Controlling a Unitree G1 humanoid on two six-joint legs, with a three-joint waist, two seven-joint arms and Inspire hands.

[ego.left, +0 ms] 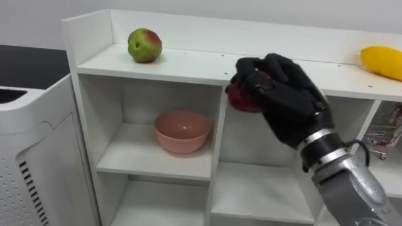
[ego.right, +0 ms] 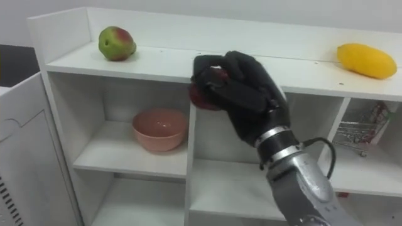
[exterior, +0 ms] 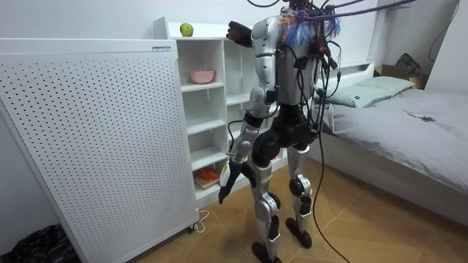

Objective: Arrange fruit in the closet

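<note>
My right hand (ego.left: 282,88) (ego.right: 242,88) is shut on a dark red fruit (ego.left: 244,98) (ego.right: 204,95), held at the front edge of the white closet's top shelf (ego.left: 188,66) (ego.right: 163,63), near its middle. A green and red apple (ego.left: 144,45) (ego.right: 116,43) sits on the top shelf at the left. A yellow fruit (ego.left: 383,63) (ego.right: 366,60) lies on the same shelf at the right. In the room view I stand facing the closet (exterior: 208,95), right hand (exterior: 238,33) raised to its top, left hand (exterior: 227,188) hanging low beside my leg.
A pink bowl (ego.left: 182,130) (ego.right: 159,129) stands in the upper left compartment. A small wire shopping cart (ego.left: 383,135) (ego.right: 358,133) sits in the right compartment. A white perforated panel (ego.left: 31,157) (exterior: 95,139) stands left of the closet. A bed (exterior: 409,124) lies to my right.
</note>
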